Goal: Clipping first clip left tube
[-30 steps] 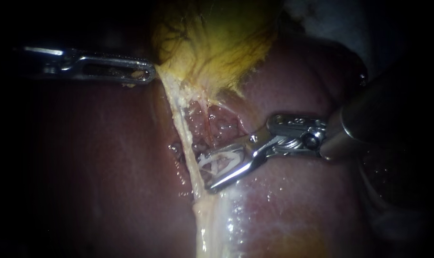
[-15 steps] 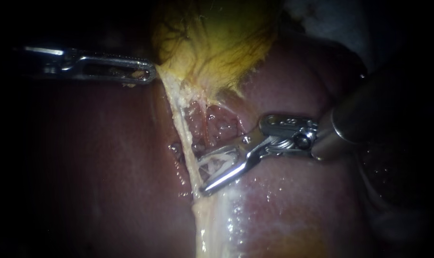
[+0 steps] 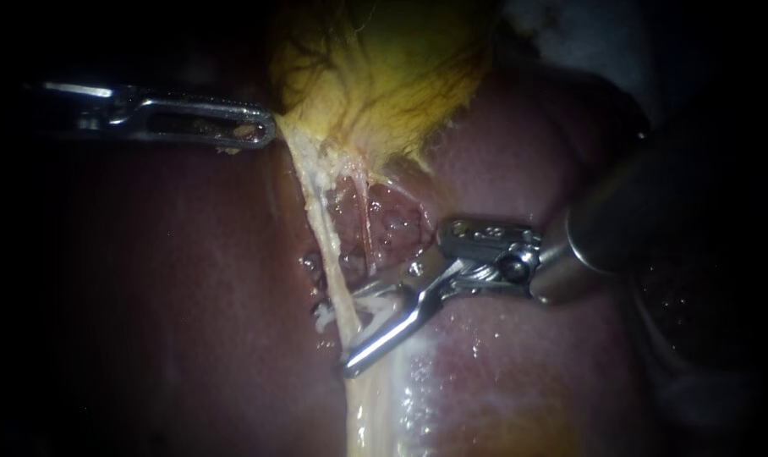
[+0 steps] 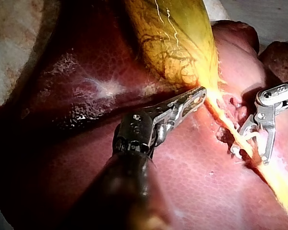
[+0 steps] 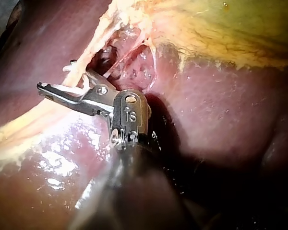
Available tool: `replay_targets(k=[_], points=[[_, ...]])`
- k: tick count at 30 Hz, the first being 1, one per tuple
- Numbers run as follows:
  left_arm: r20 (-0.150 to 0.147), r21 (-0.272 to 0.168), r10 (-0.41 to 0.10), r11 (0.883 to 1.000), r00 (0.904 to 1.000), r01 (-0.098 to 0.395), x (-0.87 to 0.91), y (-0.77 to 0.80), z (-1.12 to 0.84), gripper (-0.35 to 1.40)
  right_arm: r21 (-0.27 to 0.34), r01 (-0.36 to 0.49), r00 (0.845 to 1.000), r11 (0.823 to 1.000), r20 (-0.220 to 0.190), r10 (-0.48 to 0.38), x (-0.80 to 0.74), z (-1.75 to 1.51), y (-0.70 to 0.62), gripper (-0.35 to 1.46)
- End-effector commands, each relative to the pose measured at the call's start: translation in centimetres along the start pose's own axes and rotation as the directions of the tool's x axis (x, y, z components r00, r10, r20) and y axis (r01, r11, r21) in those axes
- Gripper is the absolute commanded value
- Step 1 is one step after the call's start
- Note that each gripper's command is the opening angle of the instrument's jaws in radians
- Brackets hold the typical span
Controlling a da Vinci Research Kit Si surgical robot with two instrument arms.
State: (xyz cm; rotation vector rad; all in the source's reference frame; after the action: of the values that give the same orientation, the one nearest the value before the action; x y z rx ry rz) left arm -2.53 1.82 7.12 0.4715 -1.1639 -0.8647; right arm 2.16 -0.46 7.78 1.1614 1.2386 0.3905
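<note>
The yellow gallbladder lies at the top on the dark red liver. My left instrument is shut on the gallbladder's lower edge, also seen in the left wrist view. From there the pale left tube runs down; a thin reddish right tube lies beside it. My right instrument stands with its jaws wide apart astride the left tube, carrying an open white clip that touches both jaws. The wrist views show the same straddle.
A raw pitted patch of liver bed lies between the tubes and the right instrument's hinge. The right shaft crosses the liver from the right. Pale cloth shows beyond the gallbladder at the upper right.
My right instrument has slid left and downward, so its jaws and the clip now reach across the left tube, the clip's end showing past it. The left instrument has held still.
</note>
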Motion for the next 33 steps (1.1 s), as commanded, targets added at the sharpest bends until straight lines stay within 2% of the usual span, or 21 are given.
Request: replay_targets(k=[1, 10, 16, 23, 29, 33], points=[[0.0, 0.001, 0.0, 1.0, 1.0, 0.0, 0.0, 0.0, 0.0, -0.35, 0.003, 0.0, 1.0, 1.0, -0.002, 0.0, 0.01, 0.01, -0.02, 0.58], [0.0, 0.001, 0.0, 1.0, 1.0, 0.0, 0.0, 0.0, -0.02, -0.35, 0.056, -0.001, 1.0, 0.998, -0.009, 0.002, 0.11, 0.09, -0.28, 0.57], [-0.001, 0.002, 0.0, 1.0, 1.0, 0.0, 0.0, 0.0, -0.02, -0.35, 0.092, -0.004, 1.0, 0.996, 0.0, 0.004, 0.18, 0.18, -0.47, 0.54], [-0.001, 0.002, 0.0, 1.0, 1.0, 0.0, 0.0, 0.0, -0.02, -0.35, 0.135, -0.012, 0.999, 0.991, 0.031, 0.008, 0.19, 0.27, -0.49, 0.47], [-0.001, 0.002, 0.0, 1.0, 1.0, 0.0, 0.0, 0.0, -0.02, -0.35, 0.13, -0.058, 0.998, 0.99, 0.033, 0.054, 0.2, 0.29, -0.48, 0.24], [-0.001, 0.002, 0.0, 1.0, 1.0, 0.0, 0.0, 0.0, -0.02, -0.35, 0.13, -0.058, 0.998, 0.99, 0.029, 0.055, 0.2, 0.29, -0.47, 0.05]])
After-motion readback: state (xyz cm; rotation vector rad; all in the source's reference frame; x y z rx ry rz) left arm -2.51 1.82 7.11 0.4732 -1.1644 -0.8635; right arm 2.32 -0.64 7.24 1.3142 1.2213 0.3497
